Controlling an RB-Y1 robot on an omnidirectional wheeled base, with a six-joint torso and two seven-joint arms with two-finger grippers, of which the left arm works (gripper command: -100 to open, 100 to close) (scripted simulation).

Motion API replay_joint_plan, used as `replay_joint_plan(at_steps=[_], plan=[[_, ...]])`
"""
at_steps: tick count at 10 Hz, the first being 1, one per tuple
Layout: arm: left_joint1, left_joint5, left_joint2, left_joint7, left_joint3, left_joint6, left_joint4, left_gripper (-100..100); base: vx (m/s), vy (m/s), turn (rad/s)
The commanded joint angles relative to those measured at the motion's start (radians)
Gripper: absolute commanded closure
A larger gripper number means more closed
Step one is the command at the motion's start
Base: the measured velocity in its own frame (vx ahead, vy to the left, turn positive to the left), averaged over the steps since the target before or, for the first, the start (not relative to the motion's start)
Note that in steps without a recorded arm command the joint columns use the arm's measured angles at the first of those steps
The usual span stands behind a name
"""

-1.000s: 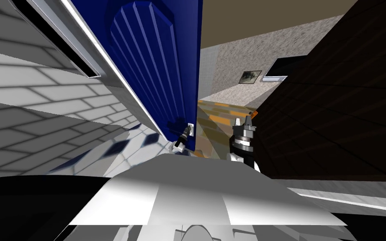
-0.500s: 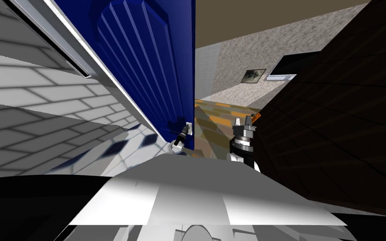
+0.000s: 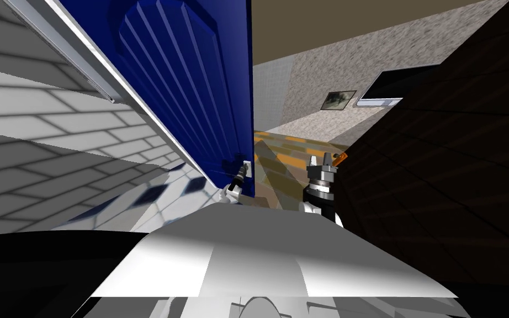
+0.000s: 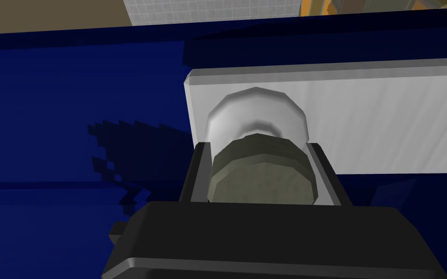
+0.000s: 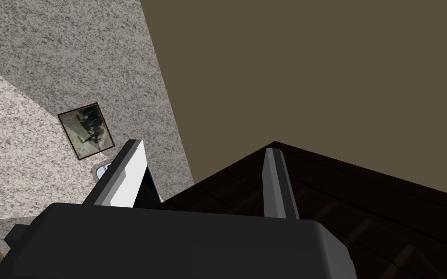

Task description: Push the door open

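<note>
Right now my left claw (image 4: 261, 149) is pinching the door knob (image 4: 261, 177). Its two fingers (image 4: 197, 169) press the sides of the round, olive-grey knob, which sits squarely between them, just past the claw's dark body. Beyond the knob a pale, rounded neck joins it to a white plate (image 4: 387, 121), and that plate lies flat on the face of the blue door (image 4: 72, 97), close to the door's free edge.

From the head camera I see the door standing ajar, its narrow free edge turned toward me and a ribbed panel on its face. A pale door frame (image 3: 137, 105) runs along its far side, against a wall of white tiles (image 3: 38, 143). My left claw meets the door right at the free edge, where the knob is.

Past that edge an opening shows a floor (image 3: 286, 149) of orange and brown tiles. My right claw (image 3: 321, 161) hangs there, apart from the door and just beside a dark brown wall (image 3: 441, 165), its fingers spread with nothing between them.
</note>
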Motion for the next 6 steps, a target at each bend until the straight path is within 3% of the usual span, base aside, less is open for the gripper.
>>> replay_joint_plan(at_steps=[1, 6], plan=[[-0.012, 0.004, 0.007, -0.003, 0.031, -0.014, 0.013, 100, 0.089, -0.091, 0.044], [-0.03, 0.007, -0.003, -0.017, 0.09, -0.015, 0.039, 100, 0.094, -0.106, 0.057]])
